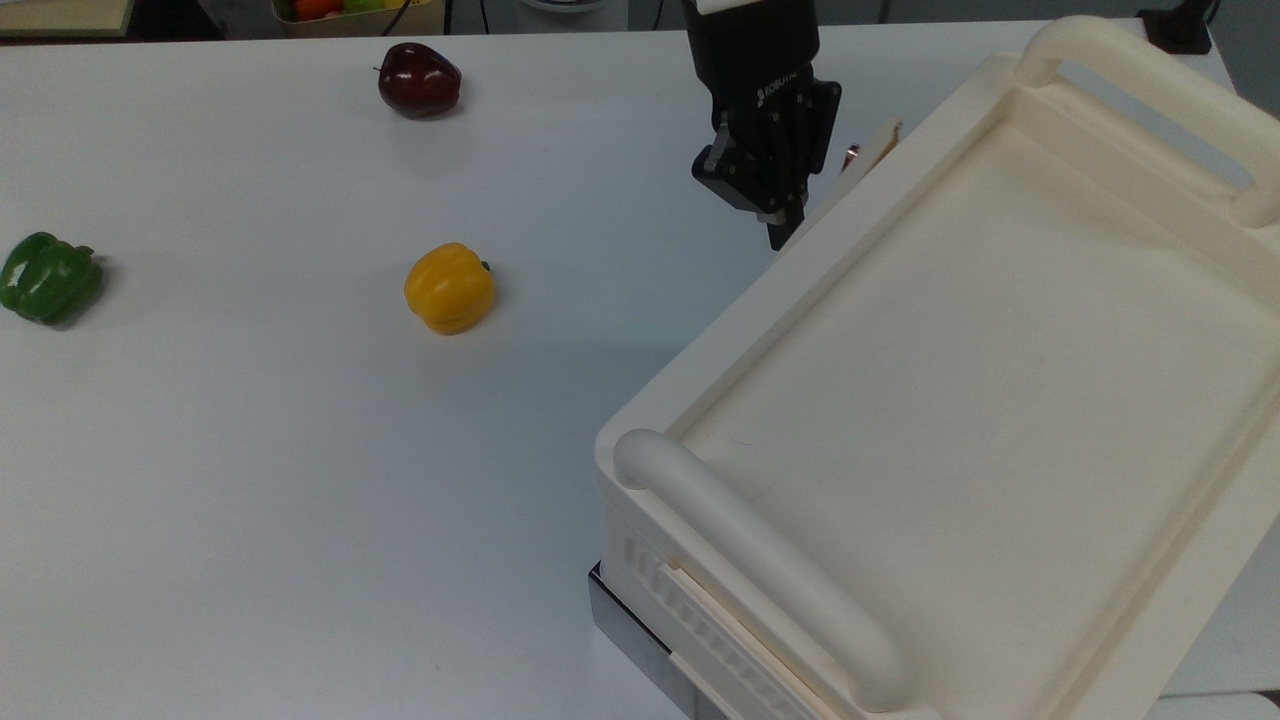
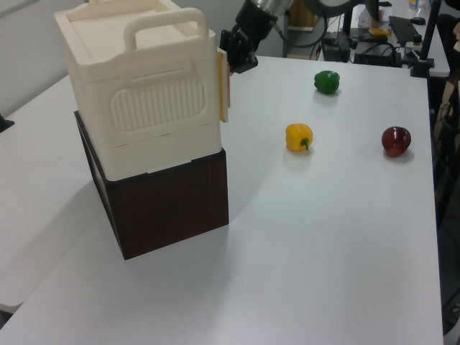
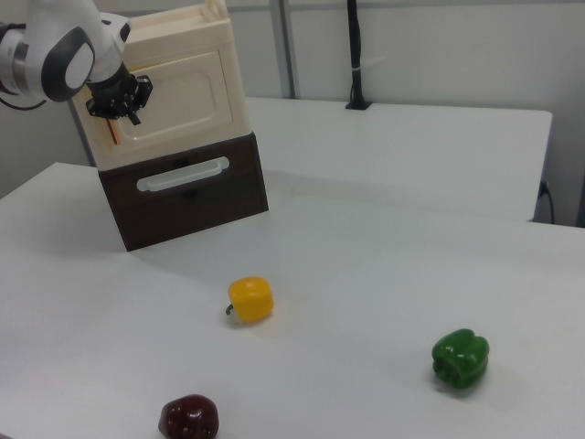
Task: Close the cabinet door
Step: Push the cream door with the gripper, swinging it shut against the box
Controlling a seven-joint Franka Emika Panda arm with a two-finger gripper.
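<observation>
White table (image 1: 250, 450) carries the cabinet (image 1: 960, 400) on a dark base, set at the top view's 4 o'clock. Its cabinet door (image 3: 183, 96) is nearly shut, a narrow gap left at the free edge. At about 1 o'clock in the top view the end effector (image 1: 778, 235) presses against the door's outer face, likely pushing rather than gripping; its fingers are not parted. From the right view the door's whole panel shows; from the left view, its thin edge (image 2: 223, 90) alone.
</observation>
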